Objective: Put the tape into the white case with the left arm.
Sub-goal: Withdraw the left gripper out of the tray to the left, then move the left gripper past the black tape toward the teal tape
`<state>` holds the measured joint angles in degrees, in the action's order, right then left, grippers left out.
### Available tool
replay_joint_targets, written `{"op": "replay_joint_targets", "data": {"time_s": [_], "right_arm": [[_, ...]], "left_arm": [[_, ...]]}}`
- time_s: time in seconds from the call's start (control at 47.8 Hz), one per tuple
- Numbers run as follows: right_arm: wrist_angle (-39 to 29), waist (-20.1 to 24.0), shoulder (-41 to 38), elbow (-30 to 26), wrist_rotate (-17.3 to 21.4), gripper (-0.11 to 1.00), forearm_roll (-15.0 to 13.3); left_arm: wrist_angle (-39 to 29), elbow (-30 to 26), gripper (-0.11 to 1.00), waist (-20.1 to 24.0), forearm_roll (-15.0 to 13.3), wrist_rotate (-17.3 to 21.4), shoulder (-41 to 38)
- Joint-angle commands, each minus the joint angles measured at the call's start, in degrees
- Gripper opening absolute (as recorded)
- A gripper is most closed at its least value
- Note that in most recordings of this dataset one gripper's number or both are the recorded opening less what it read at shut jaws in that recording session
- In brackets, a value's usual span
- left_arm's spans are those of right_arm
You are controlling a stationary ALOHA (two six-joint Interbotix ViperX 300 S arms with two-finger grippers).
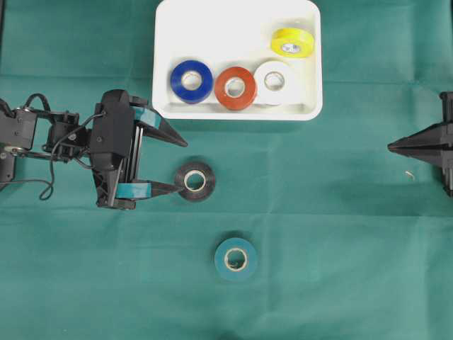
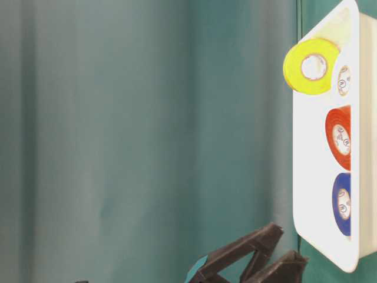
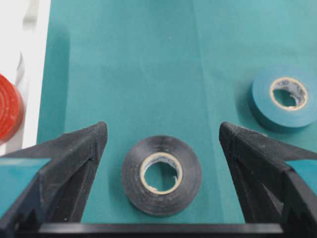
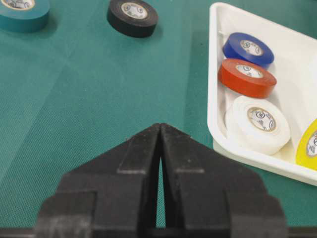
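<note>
A green-covered counter [image 1: 340, 212] carried a white case [image 1: 238, 21] at its far edge, with blue [image 1: 191, 81], red [image 1: 235, 88], white [image 1: 274, 81] and yellow [image 1: 292, 42] tape rolls inside. The left end effector [image 1: 182, 165] stood wide open, its fingers [image 3: 74, 153] either side of a black tape roll [image 1: 195, 181] lying flat on the cloth. A teal roll [image 1: 236, 259] lay nearby, and the right end effector [image 1: 391, 146] sat closed, well apart.

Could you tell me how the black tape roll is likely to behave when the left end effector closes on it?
The black tape roll lies flat on the green cloth, so it probably won't roll. It looks stiff enough to hold its ring shape. Its rounded side may slip between the fingers of the open left end effector unless centred.
</note>
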<state>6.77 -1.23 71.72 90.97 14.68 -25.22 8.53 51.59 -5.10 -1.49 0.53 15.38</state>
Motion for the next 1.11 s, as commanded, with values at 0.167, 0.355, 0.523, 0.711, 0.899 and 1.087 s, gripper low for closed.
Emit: {"op": "replay_joint_targets", "data": {"time_s": [0.167, 0.355, 0.523, 0.711, 0.899, 1.087], "right_arm": [[0.5, 0.0, -0.5, 0.9, -0.1, -0.09, -0.6], [0.5, 0.0, -0.5, 0.9, -0.1, -0.09, -0.7], [0.5, 0.0, -0.5, 0.9, -0.1, -0.09, -0.6], [0.5, -0.1, -0.5, 0.8, -0.1, -0.09, -0.7], [0.5, 0.0, -0.5, 0.9, -0.1, -0.09, -0.7], [0.5, 0.0, -0.5, 0.9, -0.1, -0.09, -0.7]], "left_arm": [[3.7, -0.2, 0.95, -1.3, -0.1, 0.0, 0.2], [5.4, -0.2, 0.95, -2.4, -0.2, -0.1, -1.1], [5.4, -4.1, 0.94, -3.2, -0.1, 0.1, -9.3], [4.2, -9.3, 0.95, -4.3, -0.2, 0.2, -15.1], [1.7, -11.9, 0.95, -5.2, -0.1, -0.2, -18.4], [1.3, -14.5, 0.95, -5.7, -0.1, -4.4, -21.9]]}}
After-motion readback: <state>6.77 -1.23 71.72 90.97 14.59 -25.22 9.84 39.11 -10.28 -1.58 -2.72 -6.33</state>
